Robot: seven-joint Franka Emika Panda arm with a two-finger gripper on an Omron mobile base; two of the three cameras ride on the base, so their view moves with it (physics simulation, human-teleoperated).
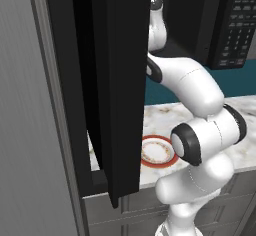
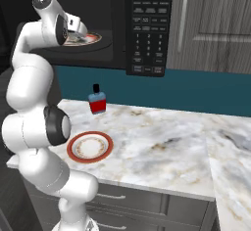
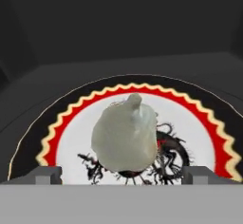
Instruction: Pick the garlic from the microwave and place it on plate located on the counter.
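The robot is on the first step: getting the garlic (image 3: 126,135) out of the microwave (image 2: 147,27). The arm reaches into the dark oven, and the claw (image 3: 121,174) sits right in front of the bulb.

In the hand view, the two dark finger tips (image 3: 45,174) poke up at 7 o'clock and 5 o'clock. They are wide apart, with one on each side of the garlic. The claw is open and holds nothing. The garlic sits between the tips, just a little past them, at 12 o'clock from the claw.

The garlic rests in the middle of a dish (image 3: 209,123) inside the microwave. That dish has a black edge, a wavy yellow line, a red ring and a white middle with a black dragon drawing. Nothing else is on the dish.

The next move is likely to push in a bit, squeeze the tips shut on the bulb, then lift it and pull it out past the open microwave door (image 1: 117,85). The bulb is lumpy and round, so it could slip.

Farther down, on the marble counter (image 2: 166,142), the red-rimmed plate (image 2: 89,147) waits. It has nothing on it. A small bottle (image 2: 97,99) with red stuff inside and a black cap stands at 12 o'clock from the plate, near it but not touching.
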